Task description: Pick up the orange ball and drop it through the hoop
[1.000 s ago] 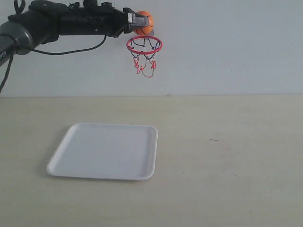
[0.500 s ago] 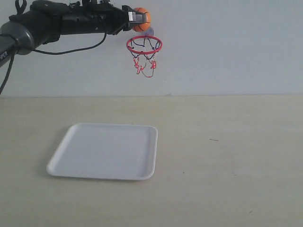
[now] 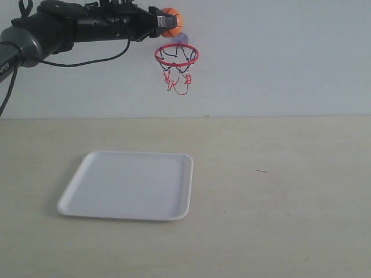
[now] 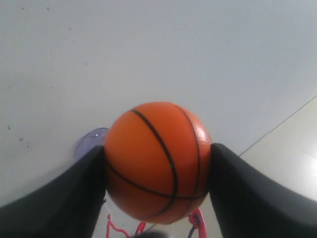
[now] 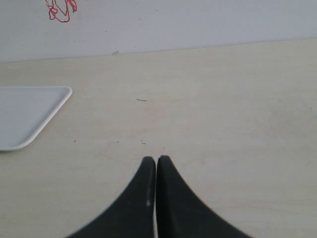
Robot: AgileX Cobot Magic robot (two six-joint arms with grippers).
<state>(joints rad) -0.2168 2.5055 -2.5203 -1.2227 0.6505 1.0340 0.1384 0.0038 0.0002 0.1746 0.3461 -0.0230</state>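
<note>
The orange ball [image 3: 172,22] [image 4: 157,161], with thin black seams, is held high against the white wall, with my left gripper [image 3: 169,22] [image 4: 157,163] shut on it from both sides. It hangs just above and slightly left of the hoop [image 3: 176,55], whose red ring and string net [image 3: 177,78] stick out from the wall. In the left wrist view the bluish suction cup [image 4: 88,144] shows behind the ball and bits of red ring [image 4: 196,222] below it. My right gripper [image 5: 156,159] is shut and empty low over the table; it does not show in the exterior view.
A white square tray [image 3: 128,185] [image 5: 25,116] lies on the beige table [image 3: 278,191] below and left of the hoop. The white wall [image 3: 278,58] stands right behind the hoop. The left arm [image 3: 64,26] reaches in from the upper left.
The left gripper has lifted the ball a little higher and slightly left, away from the ring's rim. The right gripper was already shut and has not moved.
</note>
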